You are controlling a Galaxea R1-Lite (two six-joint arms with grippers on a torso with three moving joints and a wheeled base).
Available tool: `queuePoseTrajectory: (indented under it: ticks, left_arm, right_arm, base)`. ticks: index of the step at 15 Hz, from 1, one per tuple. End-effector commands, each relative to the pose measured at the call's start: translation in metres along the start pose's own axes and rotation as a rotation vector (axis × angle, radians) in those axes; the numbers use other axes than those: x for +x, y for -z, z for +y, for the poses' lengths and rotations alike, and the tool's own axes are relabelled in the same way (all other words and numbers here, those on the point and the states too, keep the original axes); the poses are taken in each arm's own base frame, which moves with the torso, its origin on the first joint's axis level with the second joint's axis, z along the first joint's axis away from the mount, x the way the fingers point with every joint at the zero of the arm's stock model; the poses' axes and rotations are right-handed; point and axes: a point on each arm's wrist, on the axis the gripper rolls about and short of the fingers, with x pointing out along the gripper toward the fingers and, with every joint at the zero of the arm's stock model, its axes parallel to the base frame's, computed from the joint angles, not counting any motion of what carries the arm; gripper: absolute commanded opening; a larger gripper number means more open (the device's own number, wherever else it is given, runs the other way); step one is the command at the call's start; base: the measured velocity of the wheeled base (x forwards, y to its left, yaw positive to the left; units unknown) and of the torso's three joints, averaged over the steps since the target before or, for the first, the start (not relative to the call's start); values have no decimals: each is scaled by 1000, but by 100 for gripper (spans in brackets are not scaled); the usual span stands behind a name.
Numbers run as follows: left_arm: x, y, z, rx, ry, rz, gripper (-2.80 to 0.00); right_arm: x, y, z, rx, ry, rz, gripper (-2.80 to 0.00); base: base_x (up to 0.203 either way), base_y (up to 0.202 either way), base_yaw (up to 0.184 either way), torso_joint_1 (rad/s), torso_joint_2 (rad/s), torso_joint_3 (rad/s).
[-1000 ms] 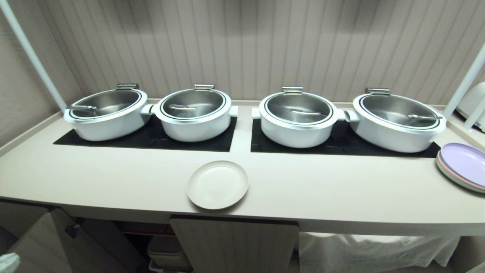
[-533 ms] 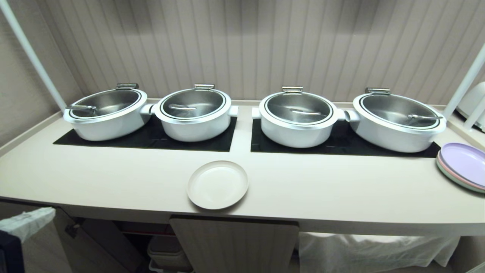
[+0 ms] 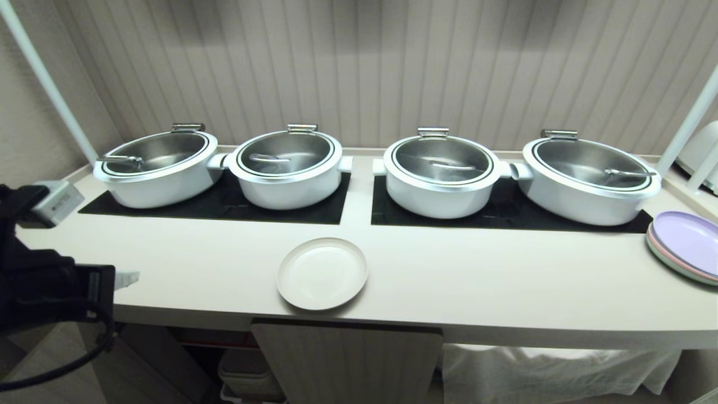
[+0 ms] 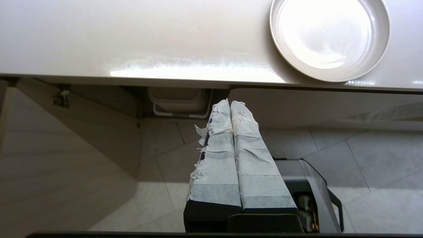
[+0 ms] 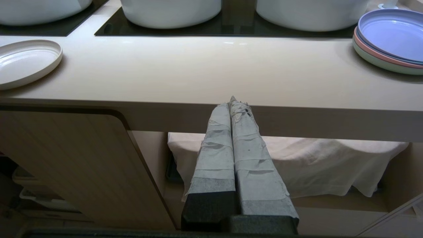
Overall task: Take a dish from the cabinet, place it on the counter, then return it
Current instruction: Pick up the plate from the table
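The dish point(image 3: 322, 273) lies flat, rim up, near the counter point(image 3: 477, 280) front edge; left tool point(image 4: 230, 103) closed, empty.

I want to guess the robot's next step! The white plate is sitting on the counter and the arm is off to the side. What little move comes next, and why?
Probably the left end effector should swing over toward the plate and open. It is shut and empty, off to the plate's side, while the plate lies alone on the counter.

Stacked plates point(image 3: 687, 244) cut off; cabinet point(image 3: 241, 365) interior seemingly indistinct.
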Motion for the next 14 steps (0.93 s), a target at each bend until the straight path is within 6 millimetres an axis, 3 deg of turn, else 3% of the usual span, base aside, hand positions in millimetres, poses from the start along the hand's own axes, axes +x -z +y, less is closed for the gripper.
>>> queuePoseTrajectory:
  ticks: [1, 6, 14]
  left_arm:
    - [32, -13, 0, -19, 5, 103, -280]
    - [86, -36, -11, -99, 13, 241, -280]
    - [134, -27, -47, -153, 48, 387, -280]
  right_arm:
    - [0, 0, 0, 0, 0, 0, -280]
    - [0, 0, 0, 0, 0, 0, -280]
    - [0, 0, 0, 0, 0, -1, -280]
  base:
    - [0, 0, 0, 0, 0, 0]
    - [0, 0, 0, 0, 0, 0]
    - [0, 0, 0, 0, 0, 0]
